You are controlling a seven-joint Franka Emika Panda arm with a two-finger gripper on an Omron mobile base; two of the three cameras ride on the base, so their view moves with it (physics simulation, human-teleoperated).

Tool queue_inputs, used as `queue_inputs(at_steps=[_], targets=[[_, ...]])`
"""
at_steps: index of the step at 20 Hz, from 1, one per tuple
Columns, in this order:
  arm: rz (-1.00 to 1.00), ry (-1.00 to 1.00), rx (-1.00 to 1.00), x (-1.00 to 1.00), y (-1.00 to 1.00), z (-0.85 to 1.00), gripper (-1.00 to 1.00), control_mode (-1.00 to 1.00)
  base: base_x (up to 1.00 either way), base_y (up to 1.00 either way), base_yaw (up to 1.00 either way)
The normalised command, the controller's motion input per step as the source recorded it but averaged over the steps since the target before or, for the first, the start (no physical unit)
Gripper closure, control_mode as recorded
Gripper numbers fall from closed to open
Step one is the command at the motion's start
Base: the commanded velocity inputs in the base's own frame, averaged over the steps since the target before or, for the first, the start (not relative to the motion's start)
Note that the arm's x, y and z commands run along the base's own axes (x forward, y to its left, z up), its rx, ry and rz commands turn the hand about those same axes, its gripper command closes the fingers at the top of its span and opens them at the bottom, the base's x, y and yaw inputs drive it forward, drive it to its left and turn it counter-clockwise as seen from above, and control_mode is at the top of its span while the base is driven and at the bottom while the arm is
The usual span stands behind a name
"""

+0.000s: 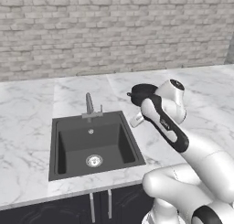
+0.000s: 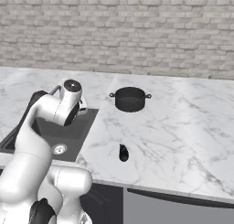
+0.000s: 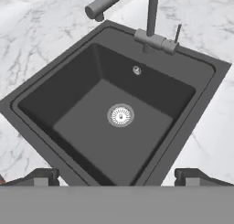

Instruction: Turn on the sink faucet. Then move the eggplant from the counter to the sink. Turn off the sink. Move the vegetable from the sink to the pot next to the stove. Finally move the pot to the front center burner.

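Note:
The dark sink (image 1: 64, 147) (image 3: 68, 86) lies recessed in the white marble counter (image 1: 27, 113) (image 2: 183, 127), its silver drain (image 3: 121, 114) in the middle. The grey sink faucet (image 1: 89, 104) (image 3: 152, 17) stands at the basin's back rim, with its small lever (image 3: 177, 33) upright; I see no water. The eggplant (image 2: 123, 153) lies on the counter right of the sink, near the front edge. My gripper (image 3: 118, 176) hovers open above the basin's near rim, empty, facing the faucet. The pot is in view; the stove is out of view.
A black two-handled pot (image 2: 130, 98) (image 1: 139, 89) stands on the counter behind and to the right of the sink. A brick wall (image 1: 114, 31) runs along the back. Dark cabinet fronts (image 1: 100, 205) sit below the counter edge.

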Motion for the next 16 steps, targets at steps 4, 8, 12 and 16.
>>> queue_inputs(at_steps=[4, 8, 12, 16], targets=[[0.11, -0.16, 0.05, 0.22, 0.13, 0.25, -1.00, -1.00, 0.00, 0.00, 0.00], [0.10, -0.24, 0.06, 0.18, 0.07, 0.07, -1.00, -1.00, 0.00, 0.00, 0.00], [0.09, -0.24, 0.10, 0.16, 0.07, 0.00, -1.00, -1.00, 0.00, 0.00, 0.00], [0.02, -0.10, 0.02, 0.06, 0.04, -0.08, -1.00, -1.00, 0.00, 0.00, 0.00]])
